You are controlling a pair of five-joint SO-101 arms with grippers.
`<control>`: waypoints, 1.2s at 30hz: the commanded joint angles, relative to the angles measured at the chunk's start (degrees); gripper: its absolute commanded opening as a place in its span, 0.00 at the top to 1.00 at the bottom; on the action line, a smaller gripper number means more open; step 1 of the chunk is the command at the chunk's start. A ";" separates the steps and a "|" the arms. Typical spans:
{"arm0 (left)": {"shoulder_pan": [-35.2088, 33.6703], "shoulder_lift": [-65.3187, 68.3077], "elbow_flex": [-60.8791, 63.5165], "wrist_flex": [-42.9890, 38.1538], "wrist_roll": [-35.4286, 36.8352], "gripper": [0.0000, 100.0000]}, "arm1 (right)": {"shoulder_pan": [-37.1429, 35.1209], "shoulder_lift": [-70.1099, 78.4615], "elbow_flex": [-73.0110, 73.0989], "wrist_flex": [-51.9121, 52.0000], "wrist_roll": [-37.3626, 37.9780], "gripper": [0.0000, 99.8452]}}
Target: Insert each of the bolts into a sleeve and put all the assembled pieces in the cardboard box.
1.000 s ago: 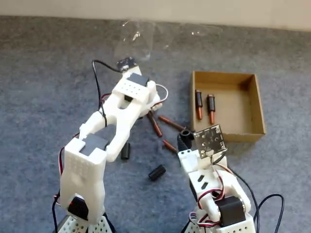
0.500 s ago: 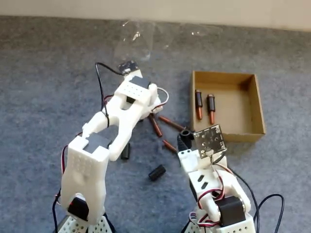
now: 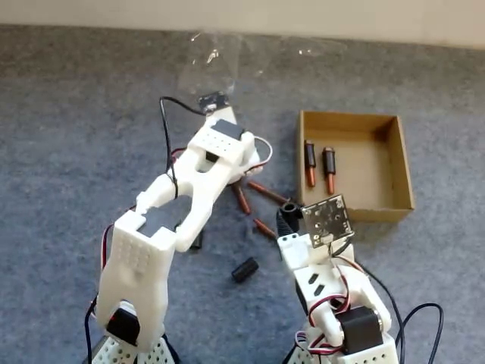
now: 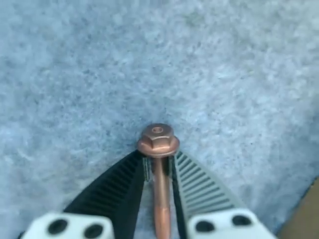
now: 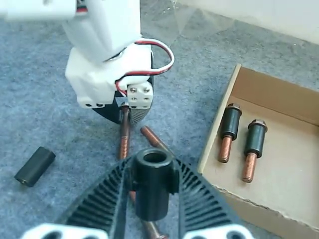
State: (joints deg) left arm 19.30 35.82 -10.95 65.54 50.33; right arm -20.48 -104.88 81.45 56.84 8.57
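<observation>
My left gripper [image 4: 158, 157] is shut on a copper bolt [image 4: 159, 142], whose hex head sticks out past the fingertips above the grey carpet. In the high view this gripper [image 3: 236, 178] is left of the cardboard box [image 3: 403, 163], with the bolt [image 3: 243, 198] slanting below it. My right gripper [image 5: 152, 169] is shut on a black sleeve [image 5: 152, 186], held upright with its bore open, near the box's front left corner [image 3: 288, 209]. Two assembled pieces [image 3: 310, 163] [image 3: 330, 168] lie in the box. Two loose bolts [image 3: 267, 192] [image 3: 264, 227] lie between the grippers.
A loose black sleeve [image 3: 245, 269] lies on the carpet in front of the arms. Another sleeve [image 3: 197, 241] is partly under the left arm. A crumpled clear plastic bag [image 3: 212, 57] lies at the far edge. Open carpet spreads to the left.
The left arm has come down a little and shut its gripper on the bolt. The right arm and its sleeve have kept still.
</observation>
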 commanded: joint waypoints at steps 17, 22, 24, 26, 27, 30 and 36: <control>-1.71 -4.09 -10.24 16.18 -41.76 0.99 | -4.88 -0.48 4.26 -5.14 -0.18 1.00; -1.80 -8.57 -13.85 22.86 -48.53 0.99 | -5.49 -0.48 4.62 -5.49 -0.44 1.00; -1.45 -11.30 -14.81 25.41 -50.64 0.99 | -5.49 -0.48 4.62 -5.49 -0.44 1.00; -1.36 -14.37 -15.52 27.52 -52.13 0.99 | -6.73 -0.48 4.62 -5.49 -0.44 1.00; -1.45 -16.04 -15.52 28.31 -52.75 0.99 | -7.69 -0.48 4.70 -5.49 -0.44 1.00; -2.15 -20.70 -15.43 30.68 -55.03 0.99 | -10.07 -0.48 5.49 -5.49 -0.44 1.00; -4.09 -28.79 -14.81 34.46 -56.00 0.99 | -10.15 -0.48 7.69 -10.51 -0.18 1.00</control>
State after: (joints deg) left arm 17.01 13.93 -23.25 98.68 -5.23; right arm -29.63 -104.88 89.36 50.42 8.57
